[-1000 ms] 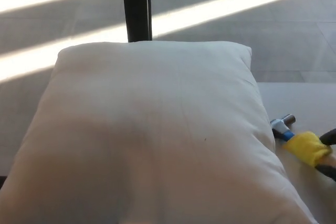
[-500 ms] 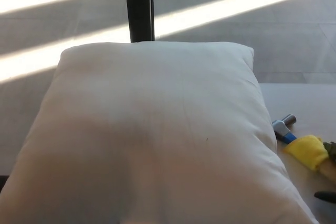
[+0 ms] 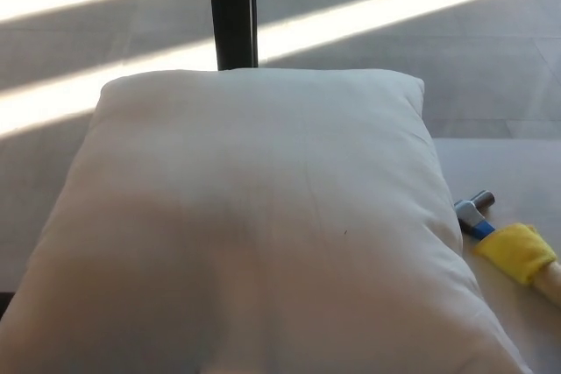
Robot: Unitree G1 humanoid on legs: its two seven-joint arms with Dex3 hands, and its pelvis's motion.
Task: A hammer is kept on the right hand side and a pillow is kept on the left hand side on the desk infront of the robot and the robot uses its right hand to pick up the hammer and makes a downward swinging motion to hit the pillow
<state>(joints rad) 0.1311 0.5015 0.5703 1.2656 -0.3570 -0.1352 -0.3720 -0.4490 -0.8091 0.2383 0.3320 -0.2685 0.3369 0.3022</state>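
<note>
A large white pillow [image 3: 254, 225] fills most of the head view, lying on the desk. To its right lies the hammer [image 3: 513, 243]: a metal head with a blue neck close to the pillow's edge, a yellow wrap on the shaft, and a wooden handle running off the right edge. Neither of my hands shows in the picture.
The pale desk top [image 3: 500, 172] shows only at the right of the pillow. A dark vertical post [image 3: 232, 10] stands behind the pillow. Beyond lies a grey tiled floor crossed by bright sunlight bands.
My right hand's black fingers, seen at the right edge around the hammer's handle, have drawn back out of view. The hammer lies in about the same spot.
</note>
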